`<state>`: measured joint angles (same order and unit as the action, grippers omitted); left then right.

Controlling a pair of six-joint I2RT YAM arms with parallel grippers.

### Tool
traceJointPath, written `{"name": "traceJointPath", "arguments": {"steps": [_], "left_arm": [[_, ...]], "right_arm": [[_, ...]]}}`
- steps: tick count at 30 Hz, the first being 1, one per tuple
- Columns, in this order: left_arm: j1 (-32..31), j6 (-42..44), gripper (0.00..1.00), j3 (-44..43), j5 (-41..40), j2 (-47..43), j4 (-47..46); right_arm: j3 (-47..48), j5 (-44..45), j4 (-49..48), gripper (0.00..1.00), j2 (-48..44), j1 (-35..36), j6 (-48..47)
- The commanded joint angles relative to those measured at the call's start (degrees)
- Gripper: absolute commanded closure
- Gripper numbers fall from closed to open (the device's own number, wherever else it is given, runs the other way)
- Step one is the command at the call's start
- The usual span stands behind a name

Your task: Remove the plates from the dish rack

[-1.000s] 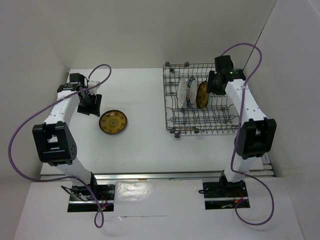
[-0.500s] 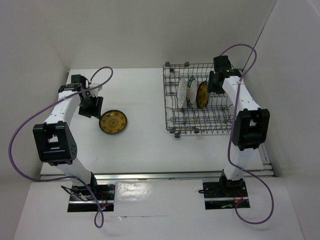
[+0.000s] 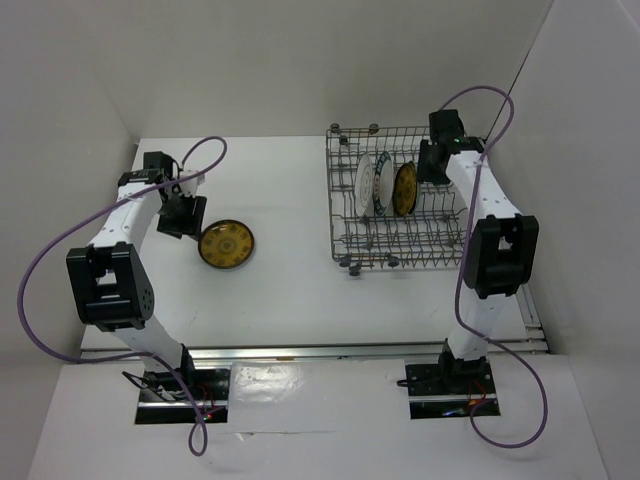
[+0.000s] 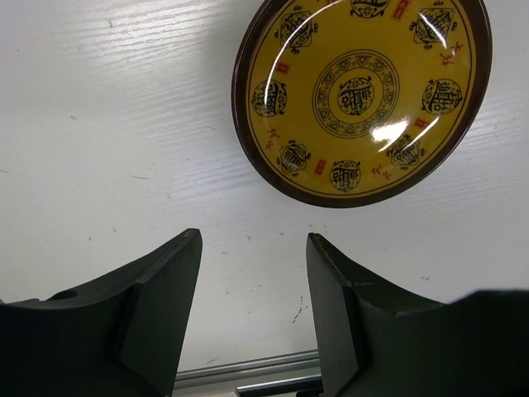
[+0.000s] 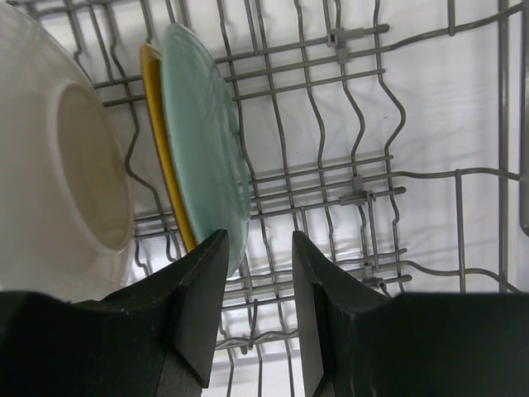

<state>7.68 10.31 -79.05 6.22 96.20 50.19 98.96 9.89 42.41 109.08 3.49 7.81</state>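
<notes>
One ochre-yellow plate (image 3: 226, 245) lies flat on the table; it also fills the top of the left wrist view (image 4: 359, 91). My left gripper (image 3: 186, 224) is open and empty just left of it, fingers (image 4: 165, 289) over bare table. The grey wire dish rack (image 3: 440, 250) holds three upright plates: a white one (image 3: 366, 180), a teal-edged one (image 3: 383, 192) and an ochre one (image 3: 404, 190). My right gripper (image 3: 426, 172) is open inside the rack; its left finger (image 5: 198, 281) is beside the lower edge of a pale teal plate back (image 5: 207, 132). A yellow rim (image 5: 161, 149) and a white underside (image 5: 66, 174) stand behind.
White walls close in the table at the back and both sides. Upright rack tines (image 5: 364, 198) and wires lie under and around my right gripper. A metal rail (image 3: 320, 350) runs along the near table edge. Purple cables loop off both arms.
My left gripper has barely moved and stays just beside the yellow plate on the table. My right arm's elbow has swung in while its gripper stays at the ochre plate.
</notes>
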Motion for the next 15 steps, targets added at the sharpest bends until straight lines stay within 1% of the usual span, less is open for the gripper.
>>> {"name": "traceJointPath", "arguments": {"steps": [1, 5, 8, 10, 14, 15], "left_arm": [[-0.2, 0.2, 0.33, 0.6, -0.2, -1.9, 0.1], [-0.2, 0.2, 0.33, 0.6, 0.3, -1.9, 0.1], [-0.2, 0.2, 0.33, 0.6, 0.9, -1.4, 0.1], [-0.2, 0.2, 0.33, 0.6, 0.9, -1.4, 0.1], [-0.2, 0.2, 0.33, 0.6, 0.4, -0.8, 0.1], [-0.2, 0.2, 0.33, 0.6, 0.4, -0.8, 0.1]], "right_arm": [[1.2, -0.3, -3.3, 0.56, -5.7, -0.1, -0.4], [0.5, -0.8, -3.8, 0.56, -5.7, -0.1, -0.4], [0.0, -0.8, -3.2, 0.56, -3.6, -0.1, -1.0], [-1.7, -0.8, -3.8, 0.56, -3.6, -0.1, -0.3], [-3.1, -4.1, -5.8, 0.56, -4.2, -0.1, -0.3], [-3.1, -4.8, -6.5, 0.54, -4.8, -0.1, -0.3]]}}
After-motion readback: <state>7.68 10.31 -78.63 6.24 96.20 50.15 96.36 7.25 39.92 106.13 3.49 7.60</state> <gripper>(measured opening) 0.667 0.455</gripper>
